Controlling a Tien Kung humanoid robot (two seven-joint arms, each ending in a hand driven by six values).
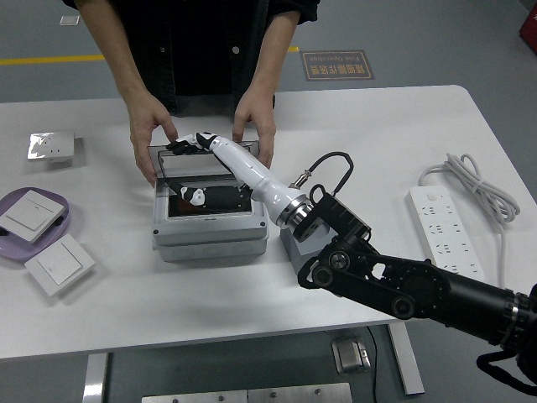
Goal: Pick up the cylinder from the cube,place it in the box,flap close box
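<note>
Lettering in view: one floor sign, not legible.
A dark rectangular floor sign lies on the grey floor beyond the far edge of the bench, carrying rows of pale characters too small and blurred to read. The white power strip at the right of the bench shows only socket holes, with no readable marking. The wall switches at the left are plain white, and the grey box bears no legible label.
</note>
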